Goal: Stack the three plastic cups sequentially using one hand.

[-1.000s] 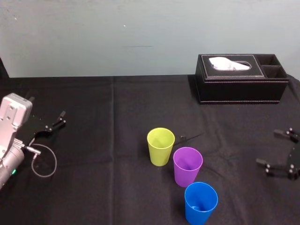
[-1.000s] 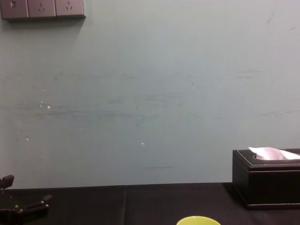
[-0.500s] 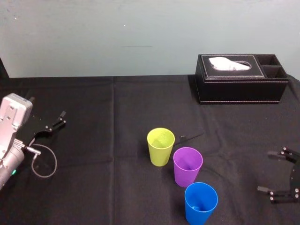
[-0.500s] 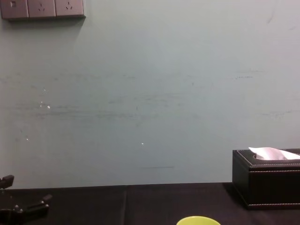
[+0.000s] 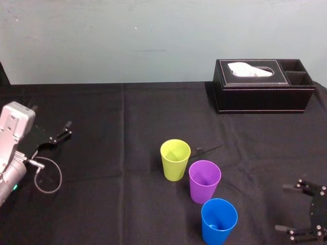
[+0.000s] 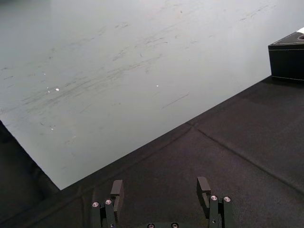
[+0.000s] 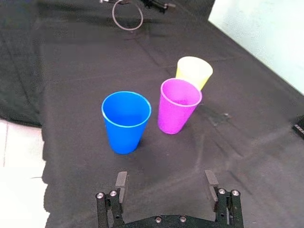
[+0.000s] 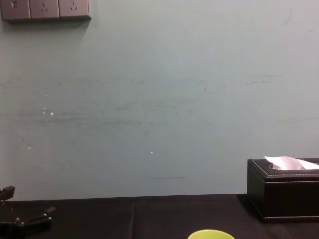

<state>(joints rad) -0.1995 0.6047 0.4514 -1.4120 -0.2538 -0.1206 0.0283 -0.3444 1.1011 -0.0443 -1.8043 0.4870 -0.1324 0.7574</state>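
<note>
**Right gripper level with the nearest cup of three, before any grasp**

Nearest the robot, the right gripper (image 5: 282, 208) hangs low over the black tablecloth (image 5: 112, 204) at the robot's right. Its fingers are spread wide and hold nothing, and in the right wrist view the same gripper (image 7: 166, 183) faces the cups. The blue cup (image 5: 219, 221) is the closest cup, upright, mouth up, and apart from the gripper. Just beyond it stands the purple cup (image 5: 204, 181), and just beside that the yellow-green cup (image 5: 174, 159), so the three form a diagonal row running away toward the left. All three appear empty and none is nested yet.

The left gripper (image 5: 64, 130) is parked well off at the table's left, fingers likewise spread on nothing. Farthest, against the wall, a black tissue box (image 5: 263, 92) holds a white tissue (image 5: 249, 69) rising through its slot, and its two side compartments (image 5: 298, 71) look empty.

Likely faults from here:
- The cups stand close, so a finger closing round the blue cup may strike the purple one and topple it.
- Light tumblers on cloth are apt to slide or tip under a sideways push.
- Too hard a pinch would probably deform the thin wall and spoil the nesting.
</note>
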